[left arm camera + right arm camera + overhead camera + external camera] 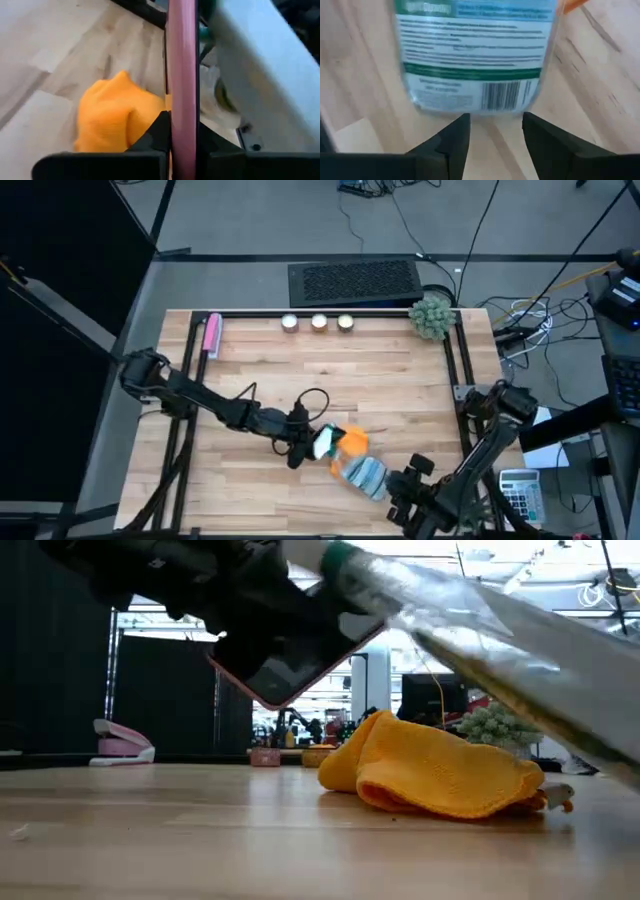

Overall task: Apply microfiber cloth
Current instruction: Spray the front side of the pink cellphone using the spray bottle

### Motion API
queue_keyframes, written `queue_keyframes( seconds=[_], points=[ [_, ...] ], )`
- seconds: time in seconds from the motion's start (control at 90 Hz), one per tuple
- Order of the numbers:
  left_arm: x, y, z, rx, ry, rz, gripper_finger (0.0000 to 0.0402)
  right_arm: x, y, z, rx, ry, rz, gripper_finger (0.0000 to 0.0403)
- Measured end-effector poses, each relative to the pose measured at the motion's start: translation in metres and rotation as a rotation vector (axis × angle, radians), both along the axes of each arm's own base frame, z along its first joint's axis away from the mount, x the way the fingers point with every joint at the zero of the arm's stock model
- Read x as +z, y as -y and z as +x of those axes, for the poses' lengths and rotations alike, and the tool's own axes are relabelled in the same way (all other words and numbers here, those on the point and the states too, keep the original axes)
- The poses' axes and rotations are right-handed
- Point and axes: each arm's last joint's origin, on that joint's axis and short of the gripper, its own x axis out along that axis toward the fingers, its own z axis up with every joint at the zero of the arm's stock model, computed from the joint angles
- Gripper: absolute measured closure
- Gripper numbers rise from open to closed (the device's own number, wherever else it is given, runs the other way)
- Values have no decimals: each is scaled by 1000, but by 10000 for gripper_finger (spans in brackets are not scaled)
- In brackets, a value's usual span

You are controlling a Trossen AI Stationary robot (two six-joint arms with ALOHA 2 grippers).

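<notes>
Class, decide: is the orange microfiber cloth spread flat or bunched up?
Bunched up. In the low view the microfiber cloth sits on the table as a rounded, folded heap.

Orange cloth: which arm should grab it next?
Likely right. The left gripper is shut on the pink-edged phone, held above the table. The right gripper is open behind the bottle, near the microfiber cloth.

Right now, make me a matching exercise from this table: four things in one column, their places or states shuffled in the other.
1. microfiber cloth
2. phone
3. pink flat object
4. plant

A. table corner on the right arm's side
B. clamped on edge in the left gripper
C. crumpled on the wood
D. table corner on the left arm's side

Pairs: 1-C, 2-B, 3-D, 4-A
</notes>
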Motion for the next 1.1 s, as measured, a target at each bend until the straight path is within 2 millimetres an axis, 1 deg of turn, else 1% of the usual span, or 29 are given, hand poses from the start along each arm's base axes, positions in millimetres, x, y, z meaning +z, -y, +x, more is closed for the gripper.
queue_keyframes(
  seconds=[0.067,0.144,0.3,0.456,0.6,0.756,0.978,1.033,1.1],
  points=[
    [3,2,4,-15,7,-9,390,-6,2,5,-14,-4,-18,236],
    [12,4,7,-28,35,-21,390,-11,4,8,-23,-3,-40,236],
    [26,8,10,-33,69,-46,390,-14,8,21,-44,55,-39,236],
    [32,8,14,-11,67,-88,390,-15,20,39,-44,60,-44,236],
    [38,7,18,-1,82,-90,389,-15,33,51,-46,52,-66,236],
    [46,5,22,7,105,-96,389,-15,42,62,-41,58,-70,236],
    [45,-2,24,37,106,-82,389,-12,48,64,-19,51,-105,236],
    [45,-5,24,41,98,-64,389,-5,50,59,-2,24,-116,236],
    [47,-8,22,52,86,-55,389,9,51,50,0,26,-124,236]
  ],
)
